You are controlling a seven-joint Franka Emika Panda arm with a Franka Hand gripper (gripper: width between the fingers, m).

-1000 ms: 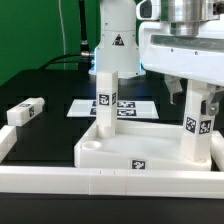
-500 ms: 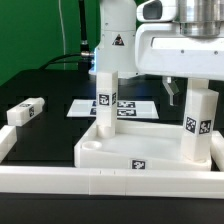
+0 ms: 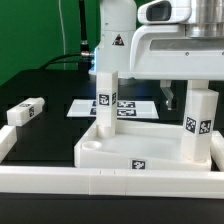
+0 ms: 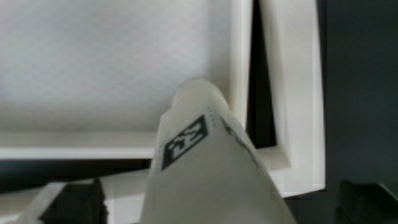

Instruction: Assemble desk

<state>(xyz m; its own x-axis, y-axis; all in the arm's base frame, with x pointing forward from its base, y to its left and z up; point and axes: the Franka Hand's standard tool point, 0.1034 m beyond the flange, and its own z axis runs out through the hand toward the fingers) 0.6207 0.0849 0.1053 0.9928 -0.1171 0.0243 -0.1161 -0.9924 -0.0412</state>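
About half done: back leg (image 3: 107,100) at 11 o'clock, two side legs (image 3: 198,125) at 3 o'clock upright in tabletop (image 3: 100,160); loose leg (image 3: 25,112) at 9 o'clock; end effector (image 3: 190,90) released

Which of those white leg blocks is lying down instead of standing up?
The leg at the exterior view's left, lying flat on the black table outside the tabletop; the other three legs stand upright in the tabletop.

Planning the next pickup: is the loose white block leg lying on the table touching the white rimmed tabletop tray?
Apart. The exterior view shows black table between the lying white block leg and the white rimmed tabletop tray.
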